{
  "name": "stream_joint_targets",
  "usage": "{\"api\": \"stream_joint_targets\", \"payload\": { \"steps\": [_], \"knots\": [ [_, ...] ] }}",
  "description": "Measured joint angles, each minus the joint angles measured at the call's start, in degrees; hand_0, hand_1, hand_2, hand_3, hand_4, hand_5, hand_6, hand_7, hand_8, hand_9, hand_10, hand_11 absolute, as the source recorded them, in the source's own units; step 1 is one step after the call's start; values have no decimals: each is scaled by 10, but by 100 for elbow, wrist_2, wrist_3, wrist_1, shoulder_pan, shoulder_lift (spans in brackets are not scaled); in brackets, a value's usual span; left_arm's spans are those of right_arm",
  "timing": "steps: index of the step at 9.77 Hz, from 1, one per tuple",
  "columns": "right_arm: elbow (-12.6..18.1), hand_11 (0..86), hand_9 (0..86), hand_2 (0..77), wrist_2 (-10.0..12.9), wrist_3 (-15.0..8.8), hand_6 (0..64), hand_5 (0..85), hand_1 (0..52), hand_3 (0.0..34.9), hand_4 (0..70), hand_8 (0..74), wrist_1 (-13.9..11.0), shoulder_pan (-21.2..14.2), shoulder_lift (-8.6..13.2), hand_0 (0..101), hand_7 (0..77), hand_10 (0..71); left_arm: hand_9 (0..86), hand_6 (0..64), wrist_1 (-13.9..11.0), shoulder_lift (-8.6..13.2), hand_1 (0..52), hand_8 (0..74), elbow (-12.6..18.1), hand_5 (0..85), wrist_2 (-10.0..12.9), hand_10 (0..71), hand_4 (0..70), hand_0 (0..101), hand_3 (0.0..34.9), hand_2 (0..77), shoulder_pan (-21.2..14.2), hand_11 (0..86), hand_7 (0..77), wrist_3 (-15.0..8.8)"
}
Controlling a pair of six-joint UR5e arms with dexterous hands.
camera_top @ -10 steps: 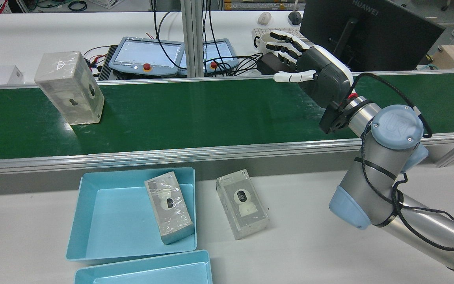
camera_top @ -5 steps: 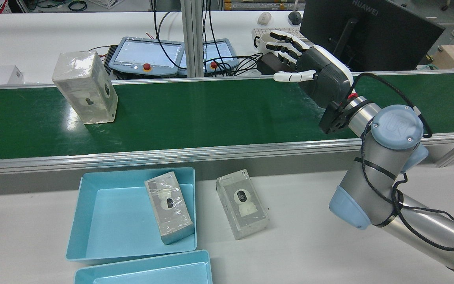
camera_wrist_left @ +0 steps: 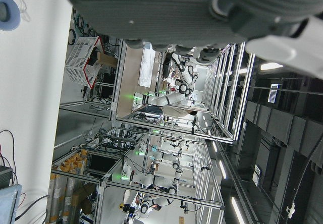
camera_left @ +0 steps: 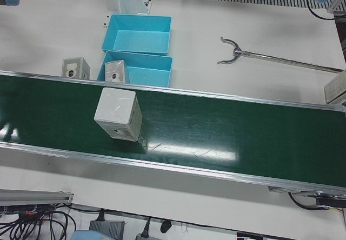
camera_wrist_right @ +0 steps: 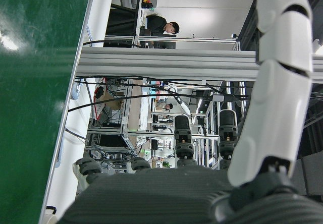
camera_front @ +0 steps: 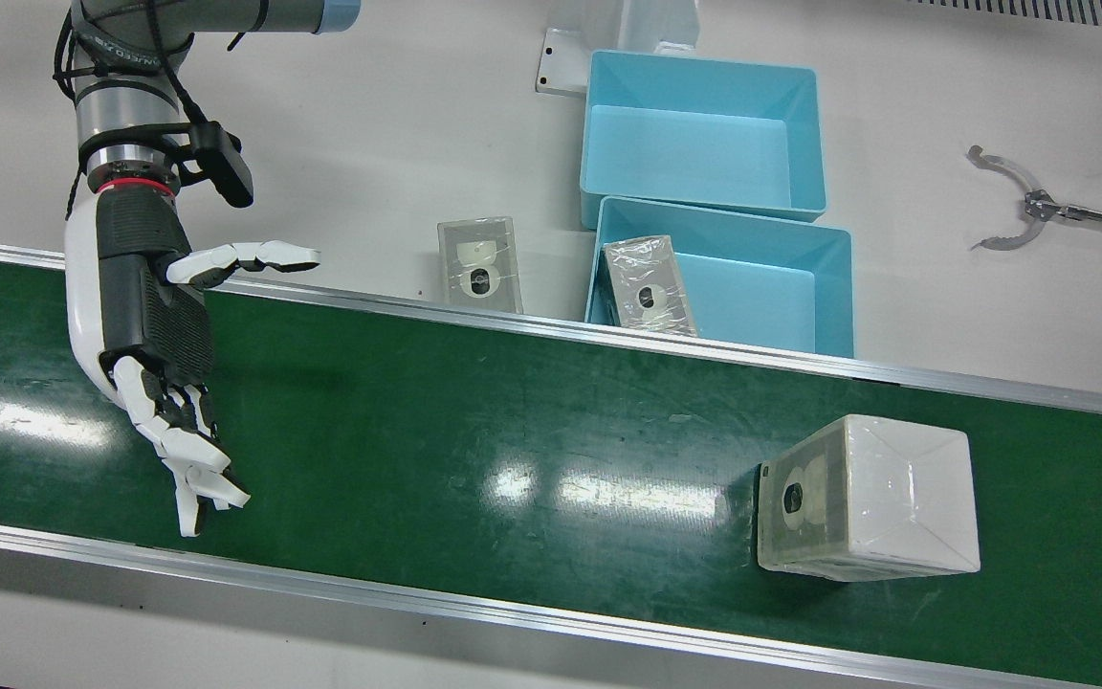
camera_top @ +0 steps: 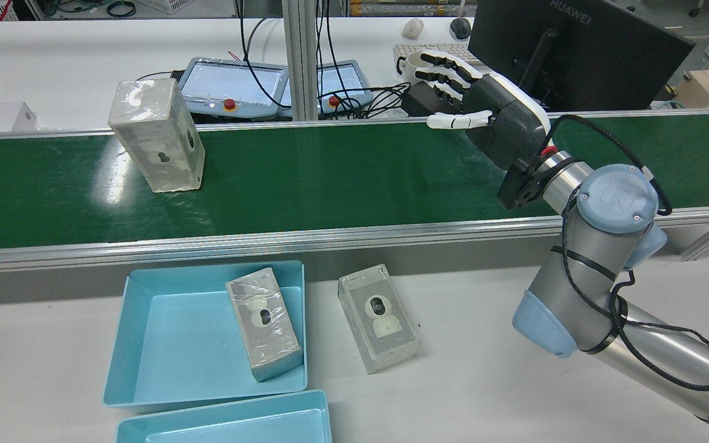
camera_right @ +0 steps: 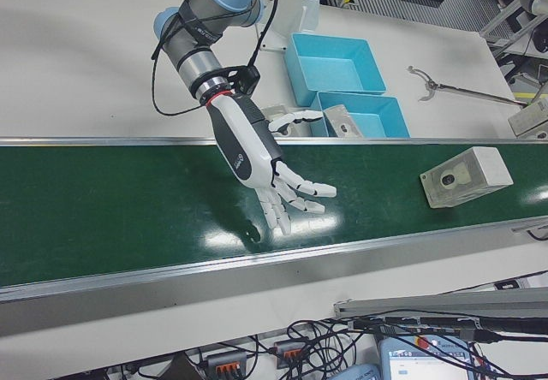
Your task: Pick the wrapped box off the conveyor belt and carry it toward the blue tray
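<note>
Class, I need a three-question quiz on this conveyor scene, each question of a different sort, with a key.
1. True or false: the right hand is already holding the box on the belt.
2. Multiple choice: where does the second wrapped box lie? A) in the blue tray B) on the belt C) in the hand
3. Fill in: the third box lies on the white ____, beside the tray.

Key: 1 false, the hand is open and apart from it; 2 A; 3 table.
</note>
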Motion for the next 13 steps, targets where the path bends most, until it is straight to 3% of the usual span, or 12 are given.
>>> {"api": "stream_joint_targets", "payload": {
  "steps": [9,13],
  "knots": [
    [-39,38,33,169,6,-11,0,213,109,299,136,0,0,-9,187,438,218,16,0,0,0,0,0,5,0,5,0,0,0,0,0,11,0,0,5,0],
    [-285,38,33,169,6,-16,0,240,109,300,147,0,1,7,375,428,229,22,0,0,0,0,0,5,0,5,0,5,0,0,0,11,0,0,5,0]
  ]
}}
